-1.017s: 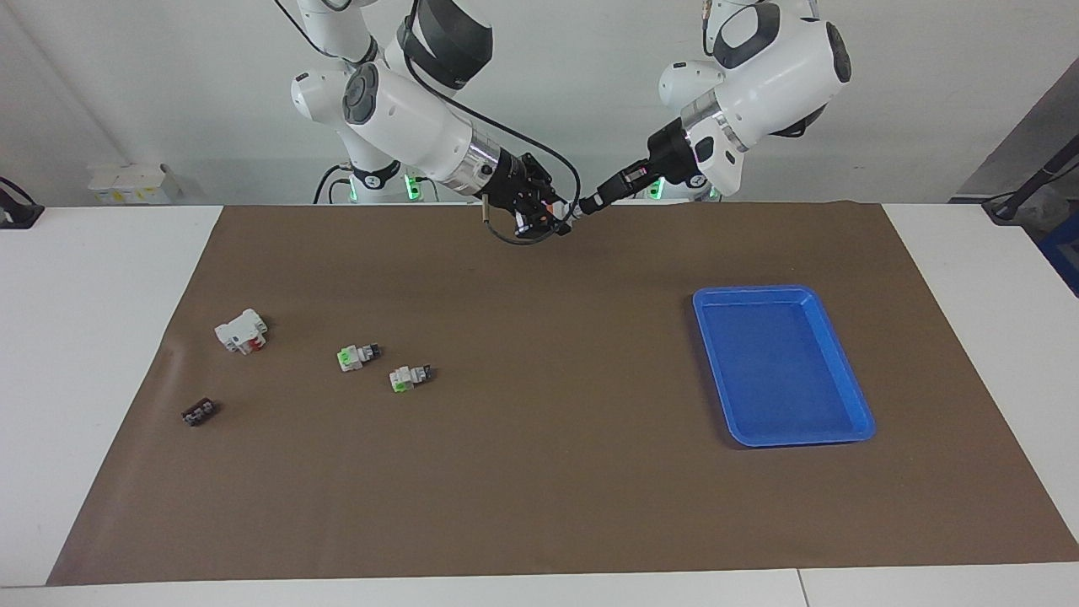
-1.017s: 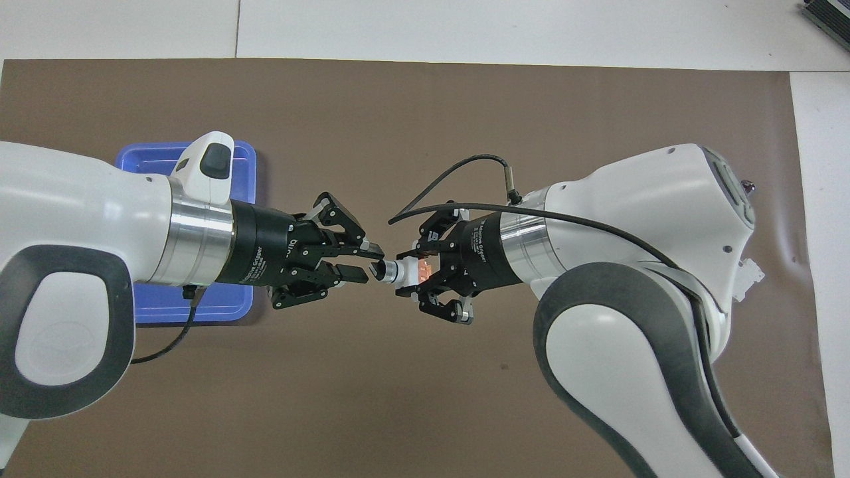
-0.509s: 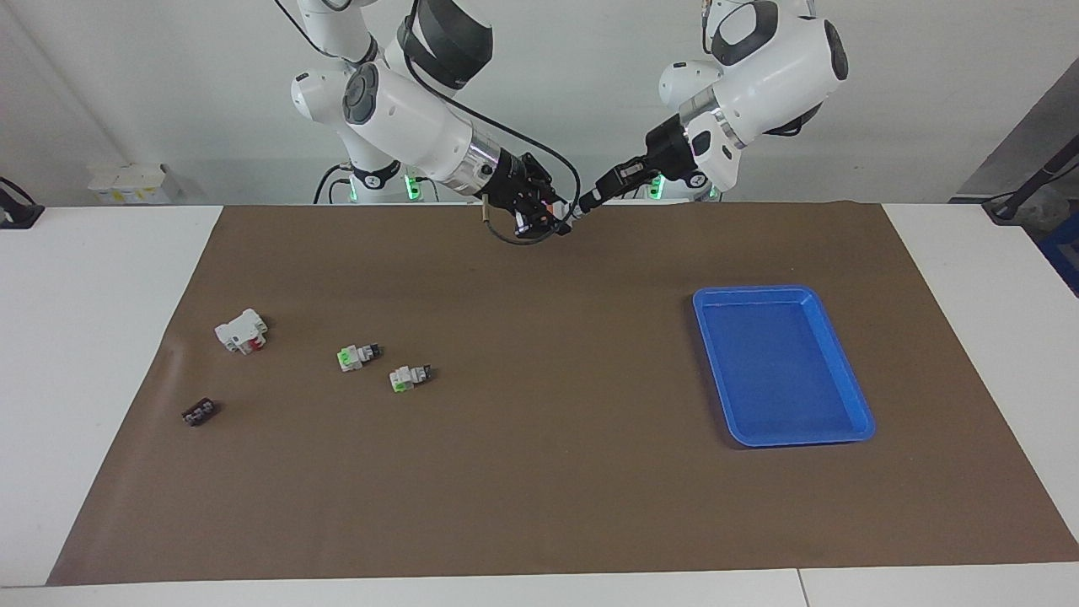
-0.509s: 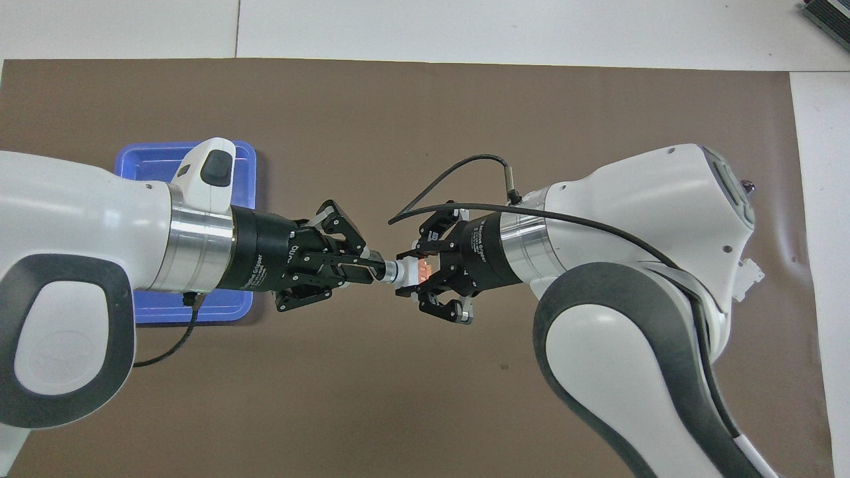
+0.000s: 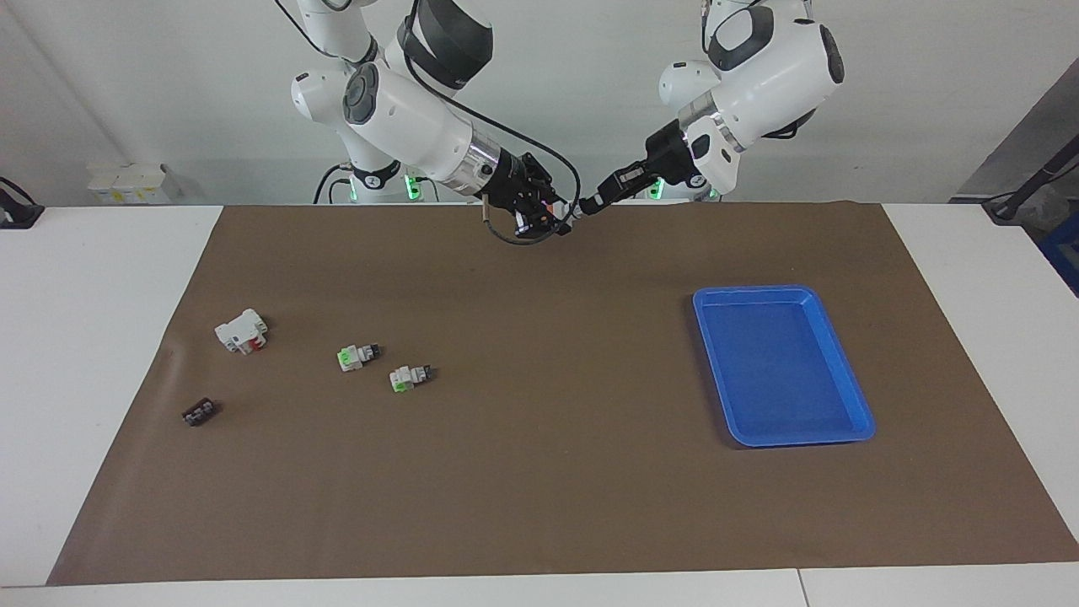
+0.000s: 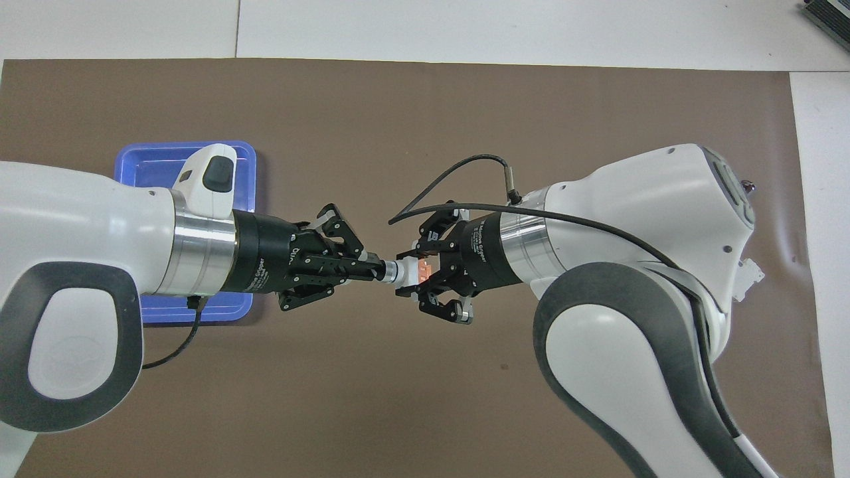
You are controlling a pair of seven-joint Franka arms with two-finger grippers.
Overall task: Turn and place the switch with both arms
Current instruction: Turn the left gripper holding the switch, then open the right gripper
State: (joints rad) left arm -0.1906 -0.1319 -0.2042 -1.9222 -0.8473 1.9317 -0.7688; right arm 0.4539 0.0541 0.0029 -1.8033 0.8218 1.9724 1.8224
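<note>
The switch [image 6: 401,271], a tiny white block with an orange face and a black end, hangs in the air between both grippers, over the middle of the mat. My right gripper [image 6: 410,272] is shut on its white body, with the orange face showing between the fingers. My left gripper [image 6: 376,270] is shut on its black end. In the facing view the right gripper [image 5: 550,222] and the left gripper [image 5: 583,206] meet tip to tip, and the switch [image 5: 565,218] is barely visible between them.
A blue tray [image 5: 759,292] lies on the brown mat toward the left arm's end. Toward the right arm's end lie two white blocks with green faces [image 5: 357,355] [image 5: 410,376], a larger white block with red [image 5: 242,330] and a small black part [image 5: 199,412].
My left gripper moved in toward the right gripper and closed its fingers on the switch's black end. The right gripper kept its hold and stayed in place.
</note>
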